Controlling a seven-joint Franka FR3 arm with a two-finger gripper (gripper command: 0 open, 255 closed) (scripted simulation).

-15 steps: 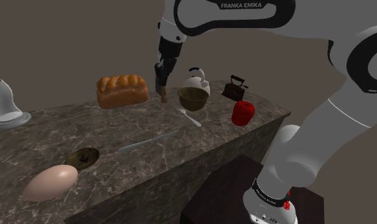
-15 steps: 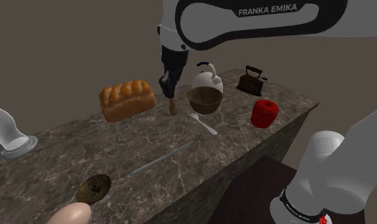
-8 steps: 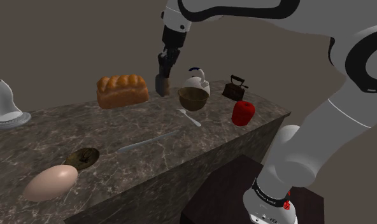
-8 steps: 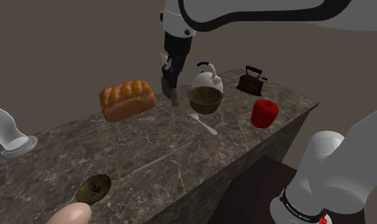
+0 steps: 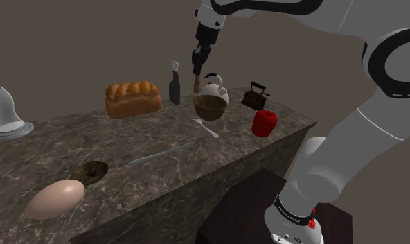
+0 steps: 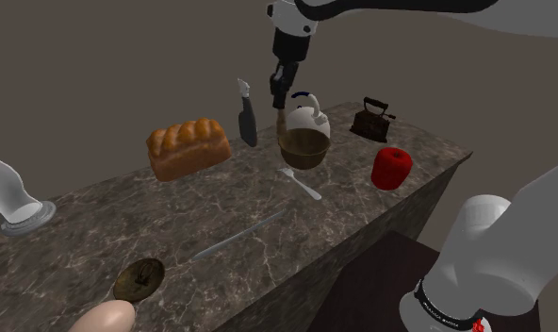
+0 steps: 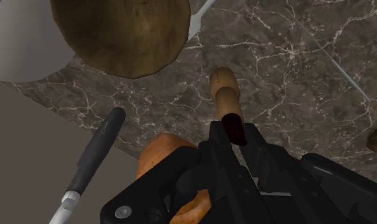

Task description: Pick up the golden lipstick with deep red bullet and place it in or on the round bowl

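Observation:
My gripper (image 5: 197, 69) (image 6: 282, 94) hangs high above the counter's back edge, shut on the golden lipstick (image 5: 197, 84) (image 6: 283, 117), which points down out of the fingers. In the wrist view the lipstick's gold case (image 7: 225, 95) sticks out past the gripper (image 7: 237, 137), and its deep red part sits between the black fingers (image 7: 216, 149). The round brown bowl (image 5: 209, 107) (image 6: 303, 148) (image 7: 127, 32) stands on the counter just to the right of and below the gripper. Nothing lies in it.
A white kettle (image 5: 214, 86) stands right behind the bowl. A bread loaf (image 5: 132, 98) and a dark slim tool (image 5: 174, 87) are to its left, a spoon (image 5: 206, 127) in front. An old iron (image 5: 255, 95) and a red fruit (image 5: 264, 123) are at right. A knife (image 5: 162, 154) and an egg (image 5: 55, 199) are nearer.
The gripper has lifted the lipstick off the counter and carried it up and to the right, from beside the bread to near the bowl. The dark tool behind it has come into sight.

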